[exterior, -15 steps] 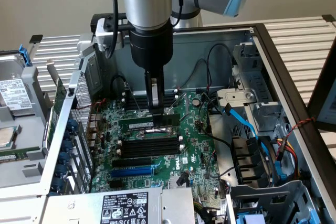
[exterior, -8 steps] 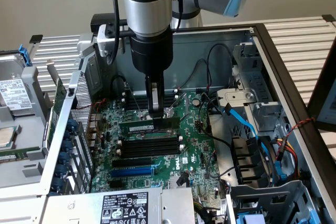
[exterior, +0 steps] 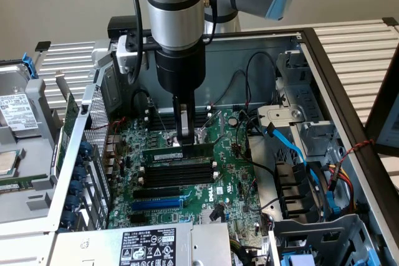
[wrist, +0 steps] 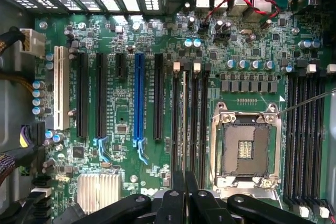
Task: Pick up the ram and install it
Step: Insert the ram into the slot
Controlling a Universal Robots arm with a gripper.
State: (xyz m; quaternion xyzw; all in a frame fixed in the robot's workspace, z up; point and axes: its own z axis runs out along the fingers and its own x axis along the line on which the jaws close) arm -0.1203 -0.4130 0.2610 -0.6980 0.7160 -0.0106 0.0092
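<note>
A: Status, from the exterior view's left to its right?

B: Far left, a grey metal assembly (exterior: 19,123) with a white label is set outside the case (exterior: 262,45). The perforated rear panel (exterior: 93,129) is seen next. After that the motherboard (exterior: 230,172) is laid flat inside.

A: Where is the ram?

B: The ram (exterior: 177,152) is seen near the board's middle. It is stood upright on its long edge, label side toward the camera, and lined up with the black memory slots (exterior: 177,172). The blue expansion slot (exterior: 159,204) is nearer the camera and is not touched by it.

A: Claw?

B: The gripper (exterior: 182,140) is pointed straight down. Its fingers (exterior: 182,123) are pinched on the ram's top edge, about mid-length. In the wrist view the stick is seen edge-on as a thin pale line with a black slot on either side. The CPU socket (wrist: 245,148) is just beside that bank.

A: Seated?

B: It is not down in the slot yet.

A: Right side?

B: A slatted surface (exterior: 365,48) is seen outside the case.
</note>
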